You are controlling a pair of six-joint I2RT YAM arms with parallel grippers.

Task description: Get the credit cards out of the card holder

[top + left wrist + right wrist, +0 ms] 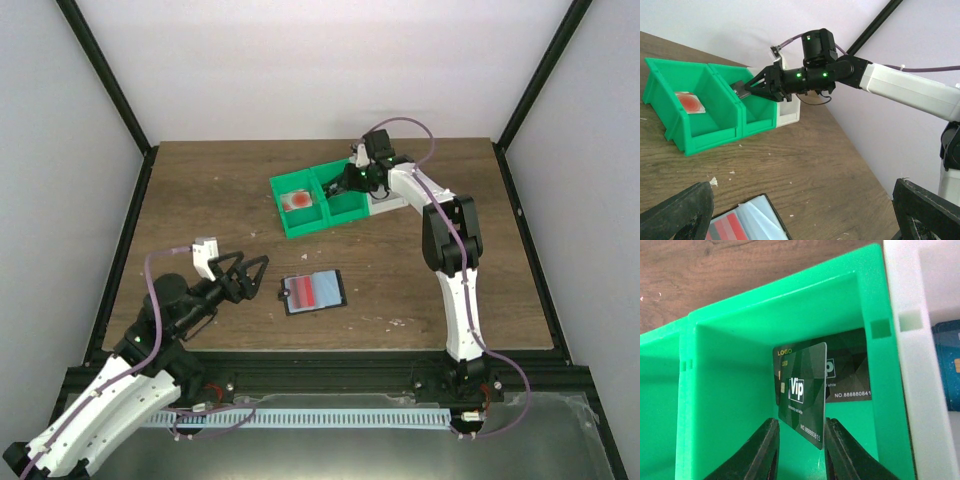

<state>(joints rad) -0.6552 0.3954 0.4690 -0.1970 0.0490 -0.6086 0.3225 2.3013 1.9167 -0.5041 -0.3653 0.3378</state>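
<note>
All the legible print is in the right wrist view. The front dark card (800,390), standing at the centre of the frame, has "LOGO" in gold at its upper left and "Vip" in white inside a white-edged box at its middle. A number starting "NO.8888" runs along its lower edge. The fine line under "Vip" is too small to read. The second dark card (847,365), behind it and right of centre, shows "NO.88888" and part of a large white letter.
</note>
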